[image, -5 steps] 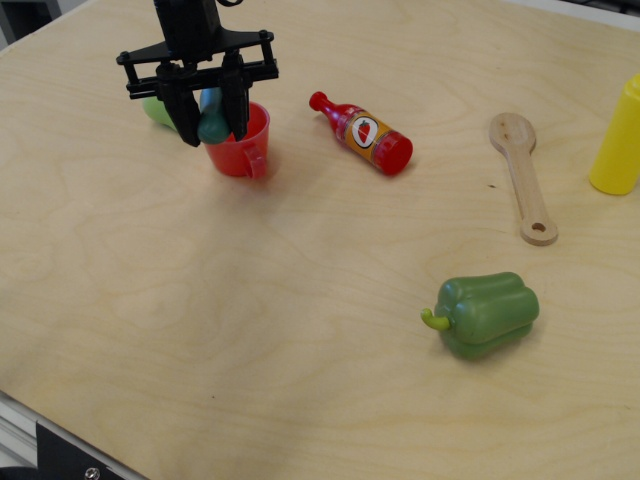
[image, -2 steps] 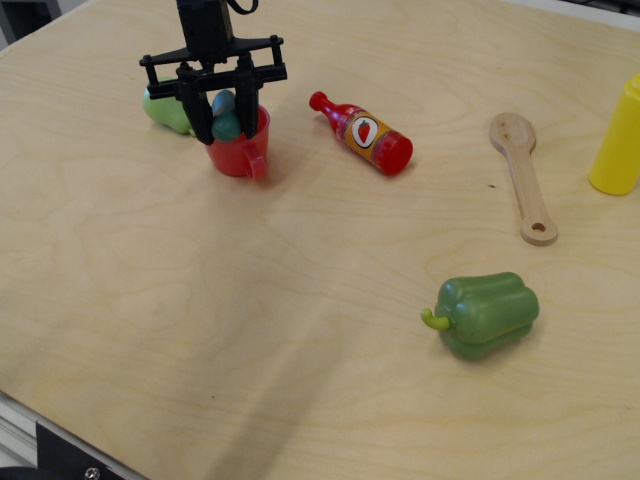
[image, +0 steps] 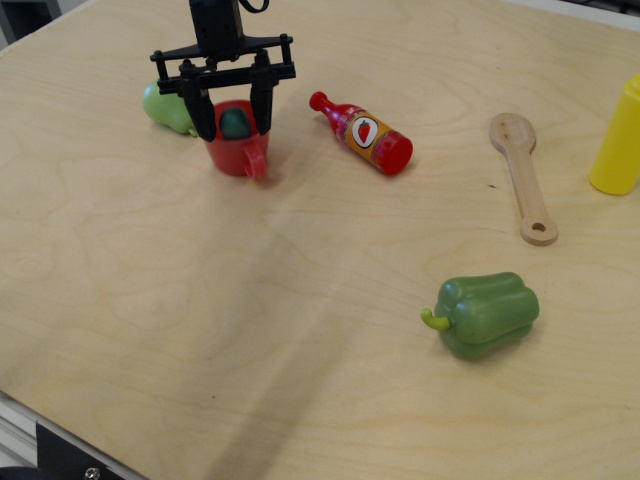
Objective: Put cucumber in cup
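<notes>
The red cup [image: 238, 156] with a side handle stands upright at the far left of the wooden table. The dark teal-green cucumber [image: 235, 122] sits inside the cup, its rounded end showing above the rim. My black gripper [image: 236, 130] hangs over the cup and is open. One finger is at each side of the cup's rim, and neither touches the cucumber.
A pale green pear [image: 165, 105] lies just left of the cup. A red ketchup bottle [image: 365, 133] lies to its right. A wooden spoon [image: 522, 175] and a yellow bottle [image: 617, 140] are at the far right. A green bell pepper [image: 486, 314] is in front, on the right.
My gripper moved a little right over the cup and opened. The cucumber left the fingers and dropped into the cup.
</notes>
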Controlling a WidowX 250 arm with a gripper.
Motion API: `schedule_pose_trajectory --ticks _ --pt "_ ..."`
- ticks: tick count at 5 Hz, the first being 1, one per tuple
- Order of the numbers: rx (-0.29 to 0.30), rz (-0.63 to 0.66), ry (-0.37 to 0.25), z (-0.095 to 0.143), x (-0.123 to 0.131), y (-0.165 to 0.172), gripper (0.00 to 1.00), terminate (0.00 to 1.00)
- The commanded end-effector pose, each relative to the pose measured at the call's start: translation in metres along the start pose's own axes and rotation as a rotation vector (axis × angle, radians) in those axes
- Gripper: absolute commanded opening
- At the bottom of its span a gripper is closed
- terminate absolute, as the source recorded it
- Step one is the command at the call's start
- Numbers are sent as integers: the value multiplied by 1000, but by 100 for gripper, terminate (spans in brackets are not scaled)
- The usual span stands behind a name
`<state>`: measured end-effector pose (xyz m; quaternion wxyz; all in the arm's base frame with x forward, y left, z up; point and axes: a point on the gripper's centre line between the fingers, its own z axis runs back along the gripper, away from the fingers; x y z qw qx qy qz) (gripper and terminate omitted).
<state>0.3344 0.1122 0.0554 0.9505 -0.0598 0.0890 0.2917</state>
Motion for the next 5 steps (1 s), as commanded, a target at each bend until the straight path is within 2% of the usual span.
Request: schedule_pose_trajectory --ticks 1,2,4,5 --pt "-14 -23 -113 38 -6 4 100 0" --pt "-1 -63 -193 51 -14 10 100 0" --pt "-1 -63 -193 51 -14 10 100 0" --pt "-1 -63 -193 51 -14 10 100 100"
